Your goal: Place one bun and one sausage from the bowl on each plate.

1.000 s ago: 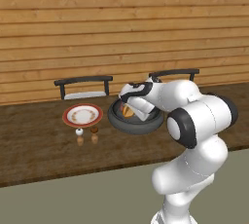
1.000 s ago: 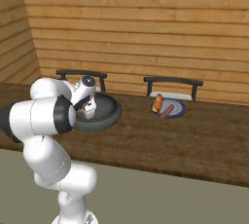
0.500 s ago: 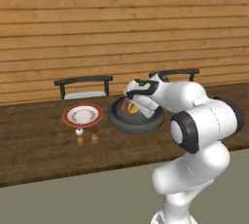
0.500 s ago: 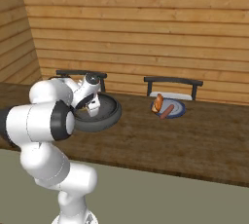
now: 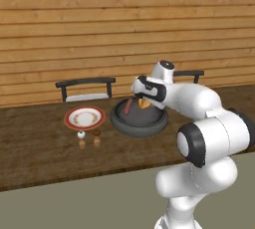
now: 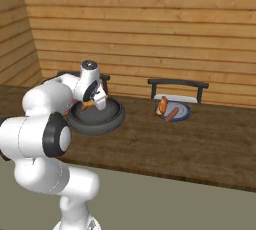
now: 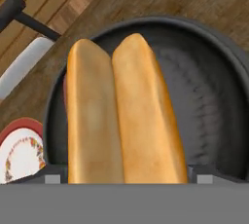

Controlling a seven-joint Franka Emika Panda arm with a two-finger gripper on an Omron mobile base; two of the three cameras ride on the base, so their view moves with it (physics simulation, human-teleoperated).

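My gripper [image 5: 144,99] hangs over the bowl [image 5: 139,121], reaching in from the side of my white, glossy forearm. In the hand view my two dark finger tips [image 7: 53,174] stand wide apart at the bottom corners, with the bun [image 7: 124,116] lying between them; whether the pads touch the crust I cannot tell.

The bowl is a large round vessel, dark grey-black, with a thick rolled rim and a dull, faintly mottled inner wall [image 7: 214,106]. It sits on the wooden counter [image 5: 40,148], whose dark brown boards run lengthwise with visible grain.

The bun is a long split roll, golden-tan and smooth, its two rounded halves pressed side by side along a narrow seam. In the left base view a reddish sausage [image 5: 129,106] leans against the bowl's inner wall just beside the bun.

The white plate [image 5: 84,117] is small and round, with a red-brown rim and a patterned centre; it lies just to the left of the bowl, apart from it. Two small shakers [image 5: 88,134] stand near its front edge.

The blue plate [image 6: 175,111] lies well to the right of the bowl and carries a bun [image 6: 161,106] and a sausage [image 6: 171,115]. Behind each plate stands a dark, thin-railed chair back [image 6: 177,83], against a wall of pale horizontal planks [image 5: 99,34].
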